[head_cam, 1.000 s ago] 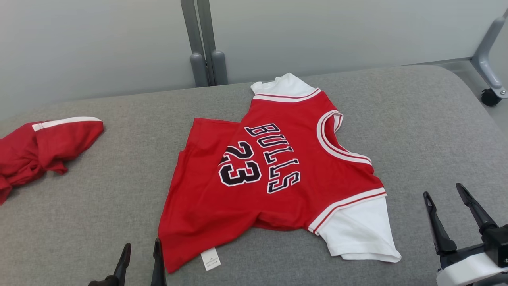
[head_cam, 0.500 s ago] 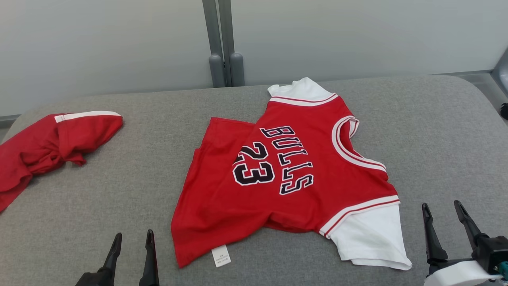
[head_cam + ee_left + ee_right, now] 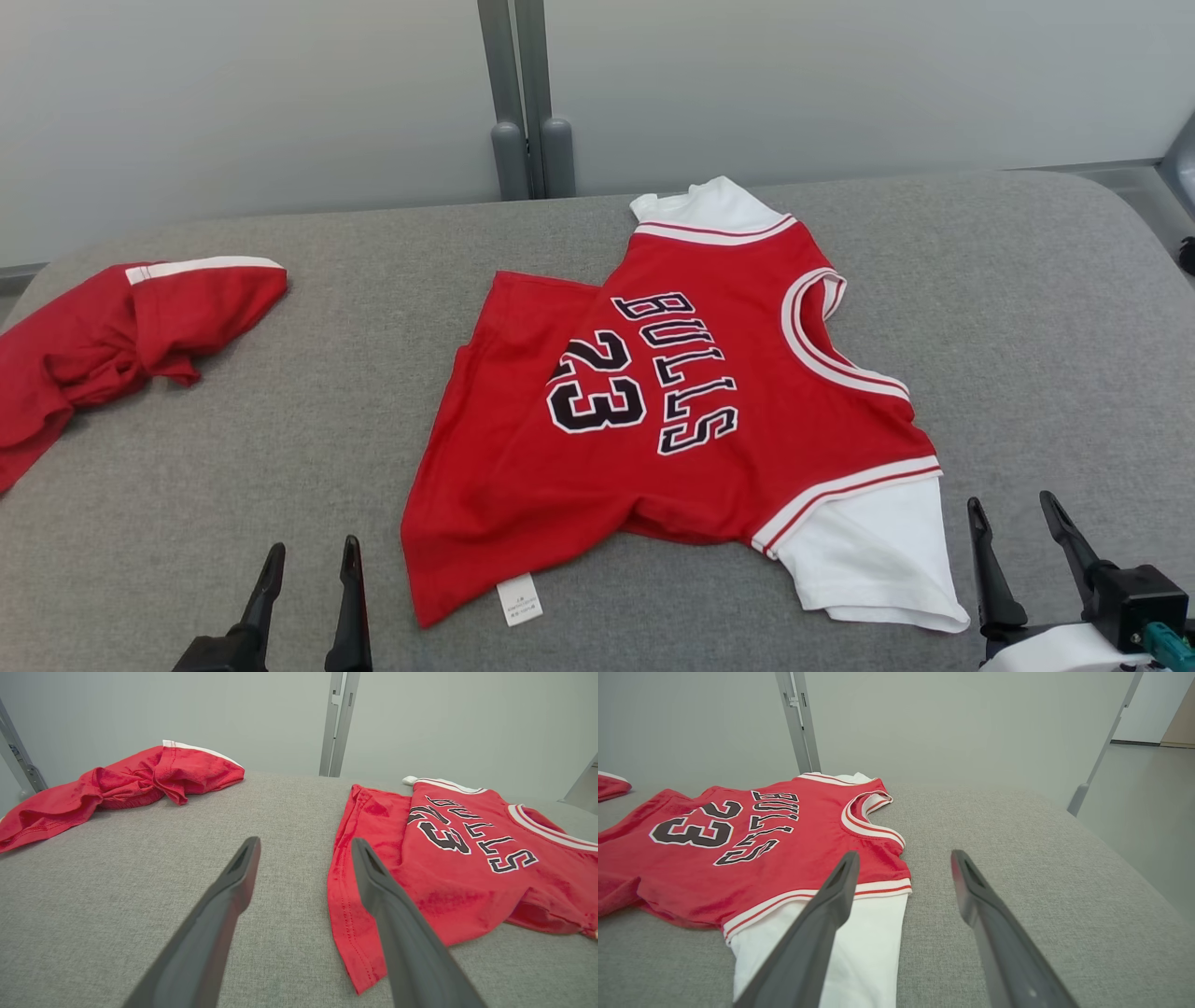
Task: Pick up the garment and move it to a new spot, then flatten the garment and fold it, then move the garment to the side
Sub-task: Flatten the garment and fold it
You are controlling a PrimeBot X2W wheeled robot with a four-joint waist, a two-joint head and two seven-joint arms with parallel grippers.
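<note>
Garment [image 3: 672, 411]: a red jersey with "BULLS" and "23" in black letters edged in white, lying spread out, print side up, near the middle of the grey padded surface [image 3: 280, 448]. Its collar [image 3: 822, 336] faces the robot's right and its hem faces the left, so the lettering reads sideways in the head view. The near white sleeve [image 3: 868, 560] sticks out at the near right corner, and the far white sleeve [image 3: 709, 205] shows at the far edge. The cloth is not fully flat: a fold line runs across its far left part, and the near edge is tucked under beside the near sleeve. A small white tag [image 3: 519, 598] pokes out at the near hem corner.

The left gripper [image 3: 314, 546] sits just left of that hem corner, its 2 fingers spread apart and holding nothing. In the left wrist view 1 finger [image 3: 397, 933] crosses the hem; whether it touches the cloth I cannot tell. The right gripper [image 3: 1011, 501] is just right of the near sleeve, fingers likewise apart and empty.

A second red cloth [image 3: 121, 327] with a white stripe lies crumpled at the far left, well apart from the garment. A grey post [image 3: 523, 93] stands behind the surface.
</note>
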